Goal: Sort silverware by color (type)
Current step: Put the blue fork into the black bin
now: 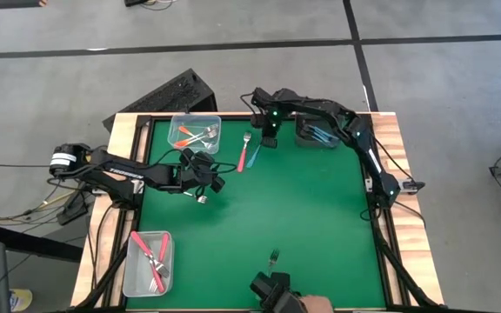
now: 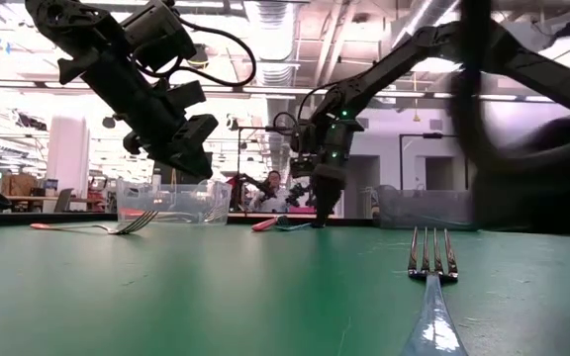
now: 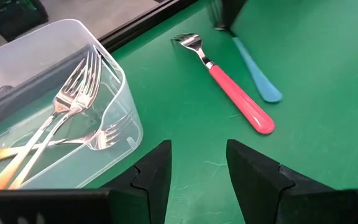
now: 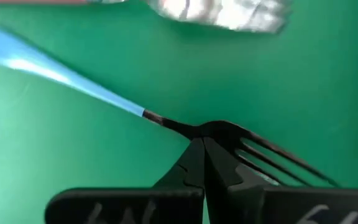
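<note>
Near the table's far edge, the right gripper point(image 4: 202, 149) was clamped shut on the neck of a blue-handled fork point(image 4: 73, 84) lying on the green mat point(image 1: 277, 209), just beside a red-handled fork point(image 3: 235, 99). The left gripper point(image 3: 197, 165) hovered with fingers apart and empty, near a clear bin point(image 1: 174, 139) holding orange-handled forks point(image 1: 190, 133). A second clear bin point(image 1: 129, 274) held red forks point(image 1: 150, 256).

One camera is looking straight down on the green-matted counter point(image 1: 259, 217), another level across it; wrist cameras are sitting close, the right one facing the blue-handled metal fork point(image 3: 253, 73).
</note>
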`<move>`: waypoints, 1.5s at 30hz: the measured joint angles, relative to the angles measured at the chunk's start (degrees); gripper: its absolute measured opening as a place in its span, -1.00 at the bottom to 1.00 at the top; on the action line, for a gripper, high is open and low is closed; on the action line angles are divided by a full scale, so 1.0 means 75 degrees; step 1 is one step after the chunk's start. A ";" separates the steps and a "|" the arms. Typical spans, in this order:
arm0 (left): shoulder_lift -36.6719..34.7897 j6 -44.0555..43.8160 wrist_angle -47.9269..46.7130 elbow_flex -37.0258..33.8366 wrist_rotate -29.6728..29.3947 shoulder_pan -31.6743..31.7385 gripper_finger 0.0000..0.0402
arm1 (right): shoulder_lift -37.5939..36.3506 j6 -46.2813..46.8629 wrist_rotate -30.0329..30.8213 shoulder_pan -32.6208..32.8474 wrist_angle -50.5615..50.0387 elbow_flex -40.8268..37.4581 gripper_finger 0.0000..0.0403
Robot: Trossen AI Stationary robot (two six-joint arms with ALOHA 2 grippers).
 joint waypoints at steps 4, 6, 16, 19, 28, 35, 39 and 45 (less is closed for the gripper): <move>0.0000 0.0000 -0.0007 0.0000 0.0004 0.0000 -0.30 | -0.0049 0.0029 0.0044 0.0145 -0.0998 -0.0017 -0.94; 0.0000 0.0003 -0.0027 0.0000 0.0047 0.0000 -0.30 | -0.0052 0.0032 0.0106 0.0265 -0.1600 -0.0029 -0.94; 0.0000 -0.0035 -0.0170 0.0000 0.0067 -0.0036 -0.30 | -0.0462 0.0233 0.0737 0.1125 -0.2562 -0.0067 -0.94; 0.0000 -0.0127 -0.0388 0.0000 0.0069 -0.0148 -0.30 | -0.0603 0.0421 0.0615 0.1377 -0.2759 -0.0067 -0.92; 0.0000 -0.0950 -0.1203 0.0000 -0.0361 -0.0832 -0.30 | -0.2276 0.0171 0.0328 0.1843 -0.1497 -0.1817 -0.88; 0.0000 -0.1419 -0.1185 0.0000 -0.0670 -0.1119 -0.30 | -0.3445 -0.0412 0.0679 0.1713 0.1525 -0.3857 -0.76; 0.0000 -0.1510 -0.1186 0.0000 -0.0670 -0.1178 -0.30 | -0.3318 -0.0800 0.1143 0.1552 0.1932 -0.4095 -0.54; 0.0000 -0.1500 -0.1157 0.0000 -0.0707 -0.1163 -0.30 | -0.3047 -0.1367 0.1159 0.1493 0.1930 -0.4103 -0.20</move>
